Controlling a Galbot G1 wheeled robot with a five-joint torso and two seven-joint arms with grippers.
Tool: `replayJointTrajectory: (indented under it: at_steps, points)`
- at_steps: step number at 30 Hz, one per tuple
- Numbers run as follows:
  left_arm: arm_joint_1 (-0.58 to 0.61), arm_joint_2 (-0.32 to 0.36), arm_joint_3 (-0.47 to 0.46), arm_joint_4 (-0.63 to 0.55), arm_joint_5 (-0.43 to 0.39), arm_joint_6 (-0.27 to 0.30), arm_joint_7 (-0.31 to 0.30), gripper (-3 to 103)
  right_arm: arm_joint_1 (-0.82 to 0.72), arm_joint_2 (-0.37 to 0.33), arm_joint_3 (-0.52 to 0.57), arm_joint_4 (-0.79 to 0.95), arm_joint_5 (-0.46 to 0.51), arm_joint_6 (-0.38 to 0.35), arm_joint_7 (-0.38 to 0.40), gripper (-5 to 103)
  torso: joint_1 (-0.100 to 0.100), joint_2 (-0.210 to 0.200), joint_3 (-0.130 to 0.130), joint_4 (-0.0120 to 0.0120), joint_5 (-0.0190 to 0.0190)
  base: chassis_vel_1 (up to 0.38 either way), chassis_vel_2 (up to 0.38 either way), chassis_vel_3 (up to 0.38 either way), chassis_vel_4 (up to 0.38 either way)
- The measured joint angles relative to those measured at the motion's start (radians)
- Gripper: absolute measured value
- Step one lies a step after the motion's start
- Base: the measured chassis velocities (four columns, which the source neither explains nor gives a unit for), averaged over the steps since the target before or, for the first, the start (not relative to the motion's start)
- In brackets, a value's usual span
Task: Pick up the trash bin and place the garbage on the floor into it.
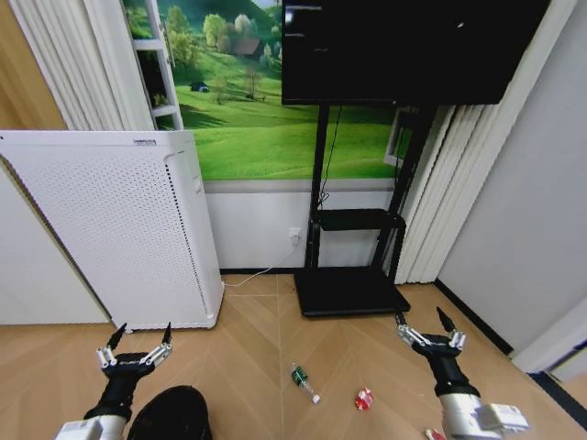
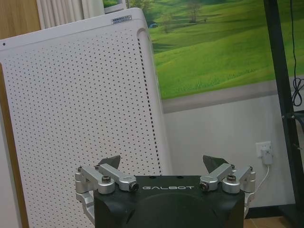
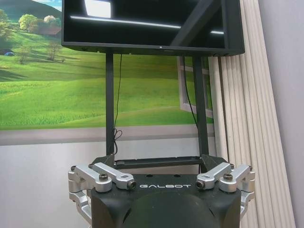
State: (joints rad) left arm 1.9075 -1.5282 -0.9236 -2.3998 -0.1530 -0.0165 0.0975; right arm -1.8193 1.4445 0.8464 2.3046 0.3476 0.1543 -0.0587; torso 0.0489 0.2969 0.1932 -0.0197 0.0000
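From the head, the trash bin (image 1: 171, 412) sits below the wide-spread left end effector (image 1: 136, 337), the right end effector (image 1: 428, 323) equally wide above floor (image 1: 248, 348) garbage (image 1: 304, 382); the left wrist faces an air purifier (image 2: 80, 118), the right wrist a television (image 3: 152, 23).

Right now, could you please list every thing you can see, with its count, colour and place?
trash bin: one, black, on the floor at the bottom of the head view, beside the left arm.
bottle: one, green and white, lying on the floor in the middle.
scraps: two, red and white, on the floor right of the bottle, one at the bottom edge.
air purifier: one, white, perforated, standing left.
TV stand: one, black, centre, carrying a dark screen.
landscape mural: one, green, on the wall.
left gripper: open, empty, raised low left.
right gripper: open, empty, raised low right.
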Motion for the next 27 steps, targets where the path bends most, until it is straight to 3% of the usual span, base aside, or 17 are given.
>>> replayJointTrajectory:
  at_steps: [27]
  points:
    - [0.003, -0.01, -0.006, 0.005, -0.001, -0.028, -0.006, 98, 0.003, -0.007, -0.005, -0.008, 0.0, 0.002, -0.002, 100, -0.033, -0.106, -0.072, 0.0002, 0.0, 0.0, 0.0, 0.0, 0.0]
